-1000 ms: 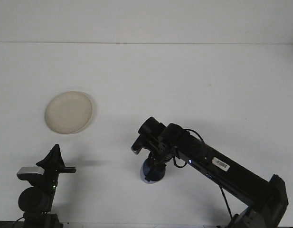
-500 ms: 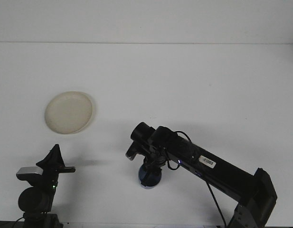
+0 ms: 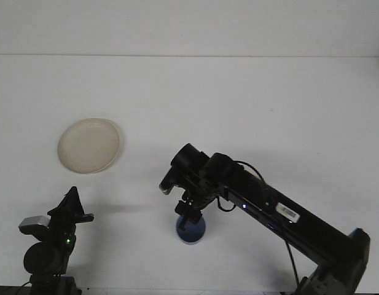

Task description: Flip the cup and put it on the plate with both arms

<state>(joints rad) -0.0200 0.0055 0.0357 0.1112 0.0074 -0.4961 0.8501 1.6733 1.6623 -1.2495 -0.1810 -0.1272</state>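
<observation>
Two arms in view. Right gripper low over blue cup, fingers straddling top of it; whether clamped or just around — can't tell, too dark. Cup on table near front edge, directly under gripper tip, touching or nearly. Judgement: grip needs firm, centred hold on wall before lift & flip, wrist roll slow. Left gripper parked front-left, well apart from cup; it's closed. Plate far left-back, bare.
</observation>
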